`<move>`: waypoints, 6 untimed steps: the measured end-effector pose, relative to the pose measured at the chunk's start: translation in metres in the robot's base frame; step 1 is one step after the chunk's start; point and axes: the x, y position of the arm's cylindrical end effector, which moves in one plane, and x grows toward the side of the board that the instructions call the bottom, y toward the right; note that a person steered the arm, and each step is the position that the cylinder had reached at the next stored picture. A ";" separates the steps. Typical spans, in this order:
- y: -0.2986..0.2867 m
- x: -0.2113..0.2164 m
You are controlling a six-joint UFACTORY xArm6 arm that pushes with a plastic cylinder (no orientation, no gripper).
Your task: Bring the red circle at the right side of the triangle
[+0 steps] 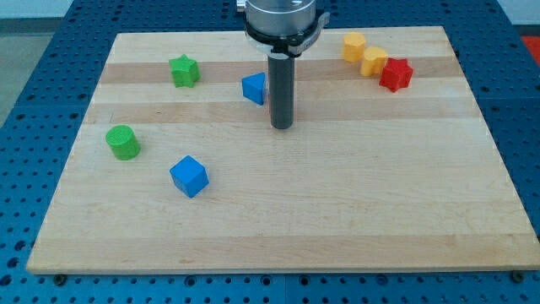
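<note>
The blue triangle lies on the wooden board near the view's top centre, with its right edge just left of my rod. My tip rests on the board just right of the triangle and a little below it. No red circle shows. The only red block is star-shaped and lies at the view's upper right, far right of my tip.
Two yellow blocks sit at the red block's upper left. A green star lies at the upper left, a green cylinder at the left, and a blue cube below it. The board's edge runs along the bottom.
</note>
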 end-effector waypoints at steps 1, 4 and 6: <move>-0.010 -0.001; -0.015 -0.037; 0.065 -0.047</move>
